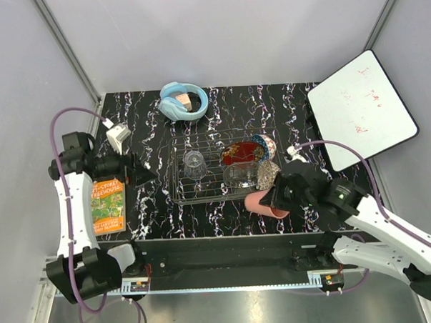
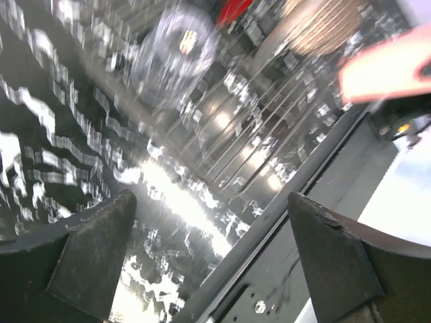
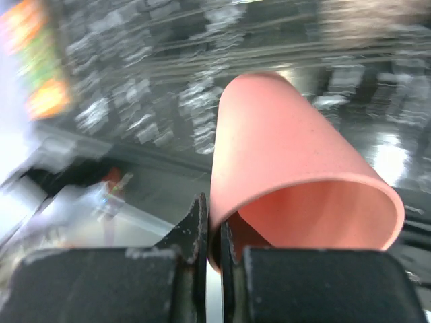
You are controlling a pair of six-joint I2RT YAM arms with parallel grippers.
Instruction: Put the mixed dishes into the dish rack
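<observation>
Pinched by its rim between the right fingers, the pink plastic cup lay on its side with its mouth toward the wrist camera. Seen from above, it hung at the near right corner of the dish rack, seemingly just outside the near rail, so it was not yet loaded.

Inside the rack stood the clear tumbler toward the left. The red floral plate was at the far side, the clear glass bowl just in front of it, and the beige lattice-patterned bowl tilted at the right end. The blue patterned bowl showed beside the plate at the far right corner; whether it sat inside the wire I could not tell.

The left fingers were spread wide and empty over the black worktop, left of the rack. By my judgement the cup was the last piece to go in.
</observation>
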